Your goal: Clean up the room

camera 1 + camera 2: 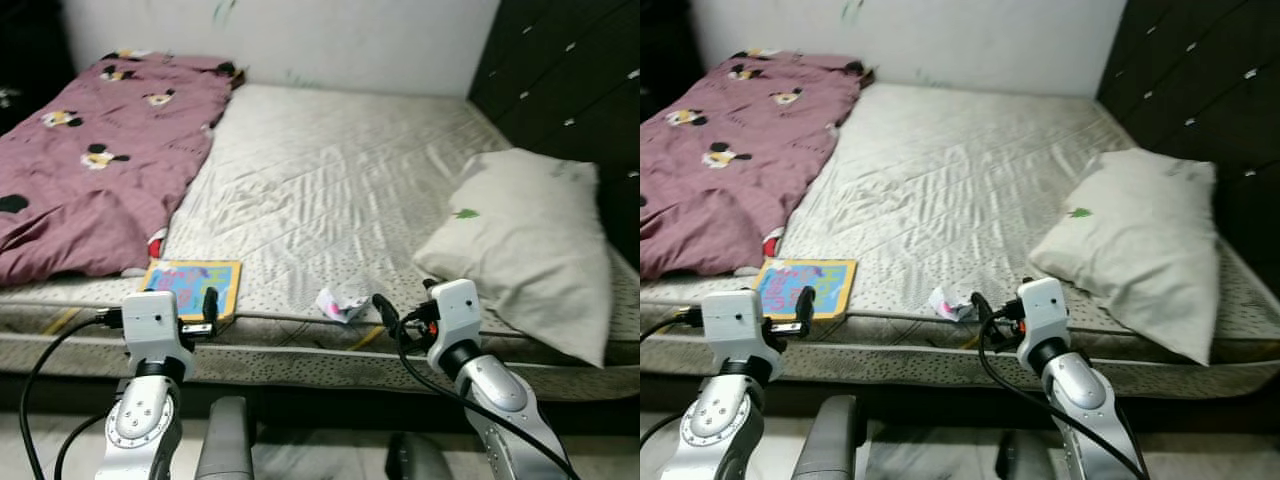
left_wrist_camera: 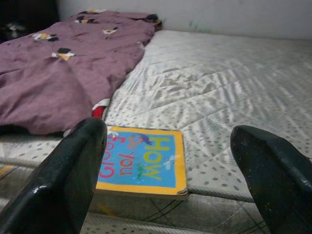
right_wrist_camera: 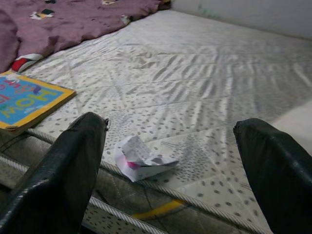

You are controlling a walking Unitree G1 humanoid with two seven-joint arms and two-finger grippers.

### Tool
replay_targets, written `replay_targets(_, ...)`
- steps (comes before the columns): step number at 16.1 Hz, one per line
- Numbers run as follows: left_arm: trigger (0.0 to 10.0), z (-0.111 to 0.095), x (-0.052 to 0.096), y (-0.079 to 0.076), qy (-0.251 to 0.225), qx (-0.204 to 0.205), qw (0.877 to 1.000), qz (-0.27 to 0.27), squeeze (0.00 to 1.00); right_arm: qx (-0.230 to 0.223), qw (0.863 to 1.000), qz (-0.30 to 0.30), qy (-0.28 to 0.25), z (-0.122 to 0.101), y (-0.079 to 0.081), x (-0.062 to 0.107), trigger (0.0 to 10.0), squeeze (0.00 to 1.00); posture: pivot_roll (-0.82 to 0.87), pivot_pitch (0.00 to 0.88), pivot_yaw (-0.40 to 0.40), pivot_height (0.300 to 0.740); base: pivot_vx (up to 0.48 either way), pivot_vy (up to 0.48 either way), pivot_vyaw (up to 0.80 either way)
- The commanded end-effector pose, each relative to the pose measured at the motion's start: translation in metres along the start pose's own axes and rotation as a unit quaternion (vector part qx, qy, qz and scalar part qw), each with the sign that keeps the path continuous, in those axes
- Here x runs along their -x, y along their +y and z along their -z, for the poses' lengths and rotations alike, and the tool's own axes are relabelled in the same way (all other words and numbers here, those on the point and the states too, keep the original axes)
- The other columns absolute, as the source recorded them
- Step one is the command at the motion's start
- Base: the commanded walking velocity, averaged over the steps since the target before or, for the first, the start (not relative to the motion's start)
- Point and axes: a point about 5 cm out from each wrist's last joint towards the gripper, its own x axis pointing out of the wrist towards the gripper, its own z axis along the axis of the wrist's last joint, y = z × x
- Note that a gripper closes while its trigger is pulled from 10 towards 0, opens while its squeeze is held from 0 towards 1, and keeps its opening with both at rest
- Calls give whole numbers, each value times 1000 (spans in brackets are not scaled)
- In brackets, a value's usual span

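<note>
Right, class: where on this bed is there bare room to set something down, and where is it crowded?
The wide bare stretch of grey quilted mattress lies between the maroon cartoon-print blanket and the white pillow. The front edge is crowded: a blue-and-yellow picture book and a crumpled paper scrap.

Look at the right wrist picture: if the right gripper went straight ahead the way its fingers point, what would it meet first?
Probably the crumpled paper wrapper at the mattress edge, which lies between the open fingers of the right gripper. Depth is unclear; aimed slightly higher, it might pass over the wrapper onto the bare mattress.
</note>
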Motion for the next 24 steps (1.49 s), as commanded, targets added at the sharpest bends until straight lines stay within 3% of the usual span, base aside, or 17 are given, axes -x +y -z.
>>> replay_targets(1,10000,-2,-1,2,-2,-2,1000,-3,0,6,1000,-9,-12,-6,2,-3,10000,0,21,0,-58,582,0,0,556)
replay_targets(9,10000,-2,-1,-1,-4,5,1000,13,0,-7,1000,1,-9,-5,0,-4,10000,0,21,0,-55,582,0,0,146)
replay_targets(13,10000,-2,-1,-2,-1,10,1000,15,0,-11,1000,-1,-9,-5,0,-4,10000,0,19,0,-55,539,0,0,0)
replay_targets(15,10000,-1,-1,-1,0,10,1000,14,0,-9,1000,-1,-8,-5,0,-4,10000,0,19,0,-55,539,0,0,0)
replay_targets(23,10000,0,-2,1,5,16,1000,4,0,16,1000,2,0,-11,3,-14,10000,0,19,0,-56,539,102,0,0)
replay_targets(24,10000,0,-2,0,5,18,1000,6,0,35,999,14,-6,-15,3,-20,10000,0,26,0,-59,539,319,0,0)
